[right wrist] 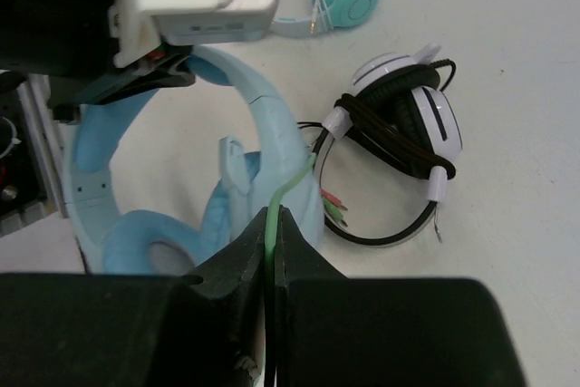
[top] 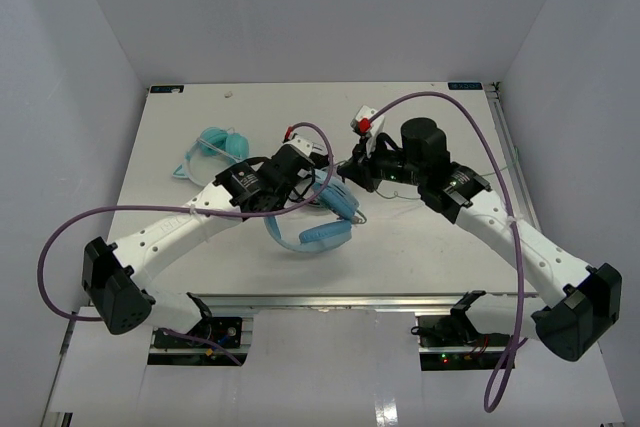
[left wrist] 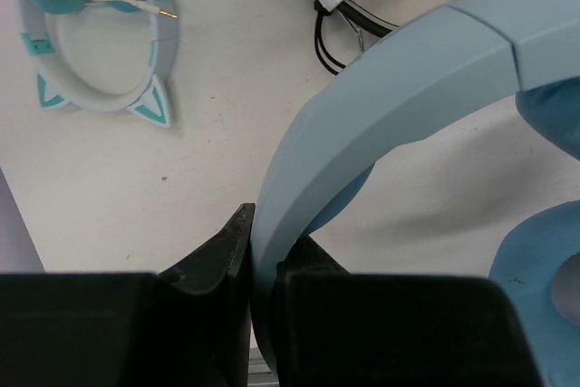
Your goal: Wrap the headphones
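**A:** From above, where are your headphones (top: 325,235)?
**B:** Over the middle of the table (top: 200,257).
**A:** Left wrist?
**B:** Your left gripper (left wrist: 258,256) is clamped on the headband (left wrist: 408,88), steadying it.
**A:** Right wrist?
**B:** Your right gripper (right wrist: 272,228) pinches the green cable (right wrist: 290,183), probably ready for winding.

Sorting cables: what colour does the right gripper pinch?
Pale green cable, clearest in the right wrist view.

both arms stretch fwd & bend inward, wrists close together mid-table. l gripper (left wrist: 265,244) clamped on headphones (left wrist: 408,88); r gripper (right wrist: 272,224) pinched tight on cable (right wrist: 286,188), both angled down.
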{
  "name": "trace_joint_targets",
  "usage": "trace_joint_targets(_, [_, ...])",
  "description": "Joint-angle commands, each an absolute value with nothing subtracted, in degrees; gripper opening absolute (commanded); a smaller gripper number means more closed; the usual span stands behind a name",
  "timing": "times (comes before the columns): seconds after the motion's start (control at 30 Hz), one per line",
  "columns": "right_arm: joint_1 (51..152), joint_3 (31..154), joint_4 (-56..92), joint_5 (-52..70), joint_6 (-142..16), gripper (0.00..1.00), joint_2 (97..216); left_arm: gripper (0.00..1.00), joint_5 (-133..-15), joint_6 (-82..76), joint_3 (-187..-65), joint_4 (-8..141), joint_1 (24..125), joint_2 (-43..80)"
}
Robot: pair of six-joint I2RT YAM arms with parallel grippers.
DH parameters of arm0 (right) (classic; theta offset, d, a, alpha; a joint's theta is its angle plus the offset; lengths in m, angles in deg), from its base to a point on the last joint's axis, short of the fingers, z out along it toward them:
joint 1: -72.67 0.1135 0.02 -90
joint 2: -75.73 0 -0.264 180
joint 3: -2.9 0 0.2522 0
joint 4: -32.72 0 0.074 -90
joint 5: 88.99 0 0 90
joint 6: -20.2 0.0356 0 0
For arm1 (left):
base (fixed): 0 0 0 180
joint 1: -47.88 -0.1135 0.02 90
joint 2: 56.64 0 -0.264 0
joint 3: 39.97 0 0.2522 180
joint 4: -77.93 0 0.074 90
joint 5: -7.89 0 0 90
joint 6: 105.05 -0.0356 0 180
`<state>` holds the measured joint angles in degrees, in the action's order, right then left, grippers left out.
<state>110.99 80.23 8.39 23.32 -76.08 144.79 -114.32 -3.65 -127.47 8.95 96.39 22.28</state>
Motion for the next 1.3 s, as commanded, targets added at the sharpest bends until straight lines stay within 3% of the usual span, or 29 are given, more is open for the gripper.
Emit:
trace_joint_targets(0.0, [111.6,78.7,11.7,30.7,-72.0,0.08,140.1,0.00,-122.2,3.4,-132.0,9.3,95.8,23.1])
trace_joint_targets(0.17, [113.4,74.2,16.7,35.0,-68.1,0.08,138.3,0.00,-122.7,5.8,-134.5,10.0,95.6,25.2])
trace_joint_targets(0.67, [117.6,61.3,29.4,30.8,-58.6,0.13,134.0,0.00,-125.7,10.7,-138.5,12.3,95.2,24.9])
trace_joint_targets(1.07, [125.0,54.0,31.3,12.3,-58.7,0.14,129.9,0.00,-123.2,13.6,-140.3,13.4,95.0,20.2])
trace_joint_targets(1.27, [127.0,51.6,33.7,8.7,-60.2,0.15,132.0,0.00,-123.0,13.6,-142.1,11.7,95.0,19.1])
